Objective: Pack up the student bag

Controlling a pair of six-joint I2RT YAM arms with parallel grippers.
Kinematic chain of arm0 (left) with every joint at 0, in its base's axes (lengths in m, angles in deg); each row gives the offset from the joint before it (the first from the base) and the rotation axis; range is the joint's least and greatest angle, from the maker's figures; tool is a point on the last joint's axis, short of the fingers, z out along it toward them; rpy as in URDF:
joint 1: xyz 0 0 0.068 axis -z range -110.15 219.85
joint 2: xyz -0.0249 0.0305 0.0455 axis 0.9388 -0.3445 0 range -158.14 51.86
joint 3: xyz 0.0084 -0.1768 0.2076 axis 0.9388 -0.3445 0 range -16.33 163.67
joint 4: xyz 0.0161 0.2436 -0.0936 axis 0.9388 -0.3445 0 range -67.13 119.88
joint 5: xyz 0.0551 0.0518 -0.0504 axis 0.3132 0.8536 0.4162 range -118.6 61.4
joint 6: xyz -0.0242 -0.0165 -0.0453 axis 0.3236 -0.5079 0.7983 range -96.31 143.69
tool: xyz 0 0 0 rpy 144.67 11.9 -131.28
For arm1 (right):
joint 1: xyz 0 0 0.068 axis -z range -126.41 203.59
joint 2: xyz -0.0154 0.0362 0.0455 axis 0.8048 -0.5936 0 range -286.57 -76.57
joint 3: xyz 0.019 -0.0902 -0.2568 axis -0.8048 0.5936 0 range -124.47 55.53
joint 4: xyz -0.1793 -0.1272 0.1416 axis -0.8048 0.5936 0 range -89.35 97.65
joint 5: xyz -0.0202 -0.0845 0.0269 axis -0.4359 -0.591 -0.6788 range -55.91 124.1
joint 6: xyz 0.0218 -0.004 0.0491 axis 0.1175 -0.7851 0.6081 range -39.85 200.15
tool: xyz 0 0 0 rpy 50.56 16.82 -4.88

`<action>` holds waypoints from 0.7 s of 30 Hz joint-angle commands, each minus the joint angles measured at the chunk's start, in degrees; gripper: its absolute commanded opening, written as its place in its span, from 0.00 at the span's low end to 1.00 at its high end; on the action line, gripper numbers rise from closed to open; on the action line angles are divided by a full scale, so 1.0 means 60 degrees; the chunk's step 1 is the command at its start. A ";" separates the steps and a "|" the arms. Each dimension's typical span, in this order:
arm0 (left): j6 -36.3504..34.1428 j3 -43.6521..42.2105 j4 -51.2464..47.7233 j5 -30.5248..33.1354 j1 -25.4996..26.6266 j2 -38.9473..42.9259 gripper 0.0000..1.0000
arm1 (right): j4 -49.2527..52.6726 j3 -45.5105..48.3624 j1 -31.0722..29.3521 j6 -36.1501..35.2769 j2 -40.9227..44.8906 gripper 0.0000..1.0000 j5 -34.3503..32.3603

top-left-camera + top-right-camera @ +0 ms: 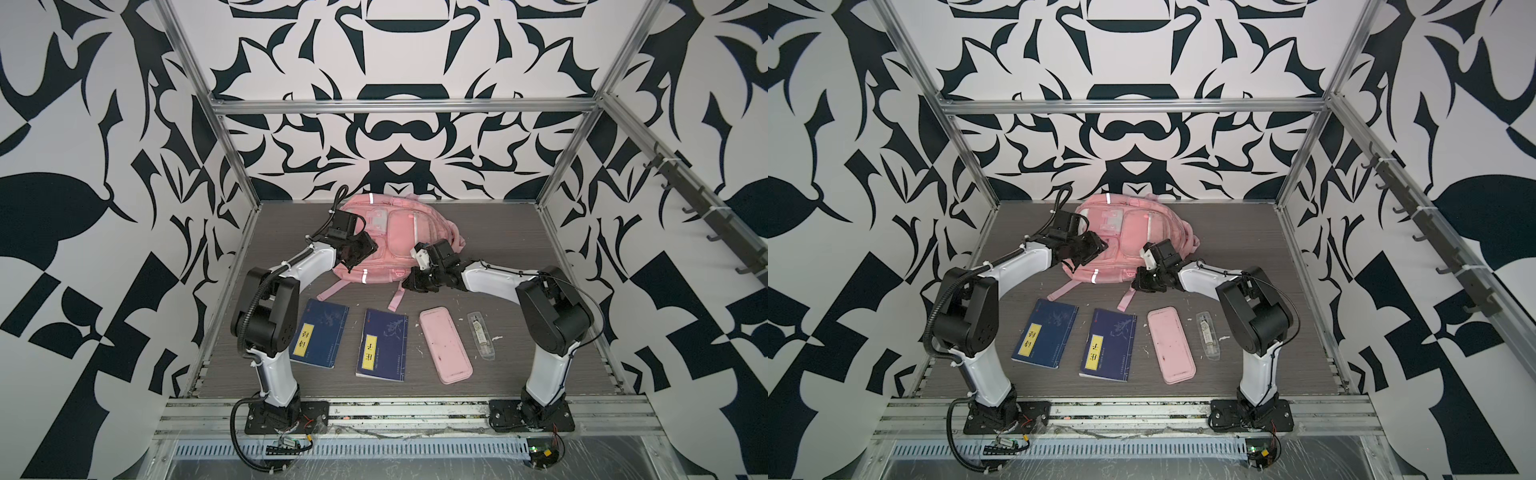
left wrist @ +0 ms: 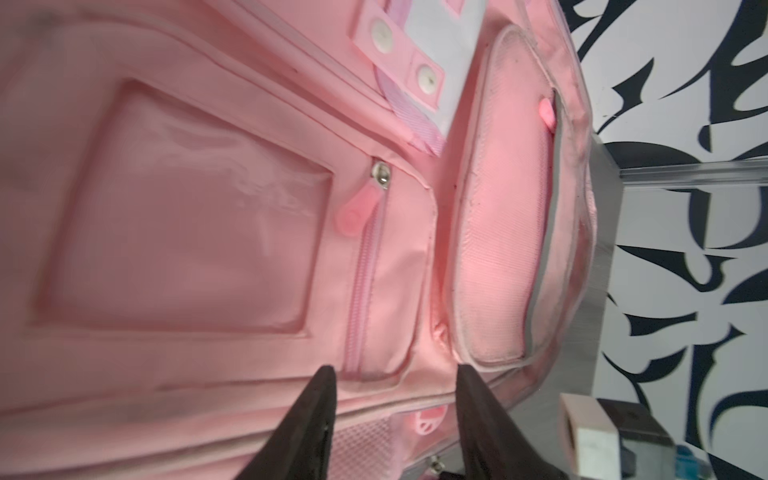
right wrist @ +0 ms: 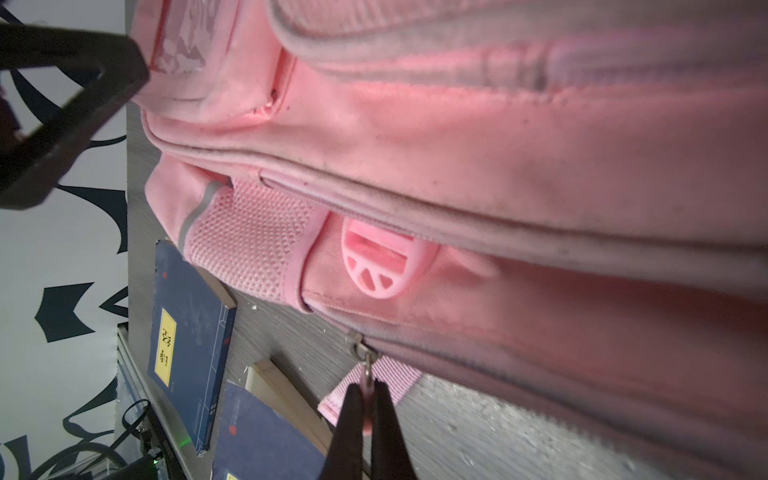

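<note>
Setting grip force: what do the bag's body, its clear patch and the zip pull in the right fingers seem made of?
Bag: matte woven fabric, creased. Patch: glossy clear plastic film, wrinkled with glare. Pull: shiny metal link; pink tab probably soft plastic.

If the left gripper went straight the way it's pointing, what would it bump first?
Probably the student bag: the open left gripper points at its zipped front pocket, close ahead.

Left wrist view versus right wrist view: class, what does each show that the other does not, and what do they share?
Left wrist only: two white snap studs, and the left gripper with jaws apart, holding nothing. Right wrist only: the right gripper shut on a zip pull, and two blue books. Both: the pink student bag.
</note>
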State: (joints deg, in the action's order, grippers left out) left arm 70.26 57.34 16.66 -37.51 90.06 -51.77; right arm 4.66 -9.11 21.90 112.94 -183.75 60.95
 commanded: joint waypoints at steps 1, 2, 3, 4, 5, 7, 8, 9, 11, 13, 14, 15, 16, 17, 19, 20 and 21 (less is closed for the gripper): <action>-0.1356 -0.0429 -0.1018 0.1224 -0.0506 0.0849 0.54 | 0.0544 -0.0124 0.0046 -0.0519 0.0314 0.00 -0.0036; -0.1463 -0.0601 -0.1004 0.1297 -0.0668 0.1018 0.56 | 0.0622 -0.0125 0.0058 -0.0590 0.0339 0.00 -0.0044; -0.1543 -0.0761 -0.0983 0.1349 -0.0840 0.1155 0.59 | 0.0688 -0.0125 0.0091 -0.0660 0.0354 0.00 -0.0051; -0.1598 -0.0867 -0.0969 0.1367 -0.0985 0.1234 0.61 | 0.0759 -0.0125 0.0130 -0.0717 0.0357 0.00 -0.0049; -0.1637 -0.0971 -0.0957 0.1332 -0.1160 0.1290 0.62 | 0.0823 -0.0135 0.0164 -0.0779 0.0358 0.00 -0.0044; -0.1681 -0.1057 -0.0957 0.1158 -0.1460 0.1202 0.63 | 0.1001 -0.0193 0.0221 -0.0914 0.0329 0.00 -0.0073; -0.1695 -0.1057 -0.0938 0.1069 -0.1568 0.1094 0.63 | 0.1132 -0.0260 0.0227 -0.0992 0.0302 0.00 -0.0114; -0.1697 -0.1048 -0.0873 0.0881 -0.1641 0.0945 0.63 | 0.1249 -0.0320 0.0230 -0.1073 0.0272 0.00 -0.0139; -0.1643 -0.0928 -0.0712 0.0264 -0.1683 0.0582 0.62 | 0.1388 -0.0430 0.0219 -0.1115 0.0177 0.00 -0.0130; -0.1567 -0.0709 -0.0671 -0.0258 -0.1683 0.0168 0.60 | 0.1432 -0.0545 0.0167 -0.1121 0.0089 0.00 -0.0088; -0.1530 -0.0607 -0.0669 -0.0441 -0.1669 -0.0026 0.59 | 0.1483 -0.0605 0.0118 -0.1130 0.0040 0.00 -0.0081; -0.1483 -0.0535 -0.0656 -0.0572 -0.1655 -0.0180 0.58 | 0.1510 -0.0682 0.0067 -0.1131 -0.0017 0.00 -0.0073; -0.1438 -0.0518 -0.0614 -0.0648 -0.1653 -0.0265 0.57 | 0.1550 -0.0744 0.0008 -0.1141 -0.0071 0.00 -0.0073; -0.1406 -0.0517 -0.0535 -0.0740 -0.1642 -0.0339 0.56 | 0.1585 -0.0822 -0.0049 -0.1152 -0.0137 0.00 -0.0081; -0.1307 -0.0530 -0.0426 -0.0867 -0.1639 -0.0446 0.53 | 0.1638 -0.1033 -0.0164 -0.1159 -0.0288 0.00 -0.0057; -0.1233 -0.0557 -0.0379 -0.0959 -0.1639 -0.0480 0.50 | 0.1679 -0.1166 -0.0254 -0.1159 -0.0393 0.00 -0.0064; -0.1140 -0.0622 -0.0274 -0.1064 -0.1639 -0.0506 0.47 | 0.1703 -0.1303 -0.0333 -0.1159 -0.0506 0.00 -0.0057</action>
State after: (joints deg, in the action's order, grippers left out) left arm 62.13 52.99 13.78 -39.06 79.74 -54.02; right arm 13.73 -13.75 21.73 106.98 -185.67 59.98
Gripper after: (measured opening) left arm 0.484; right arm 0.057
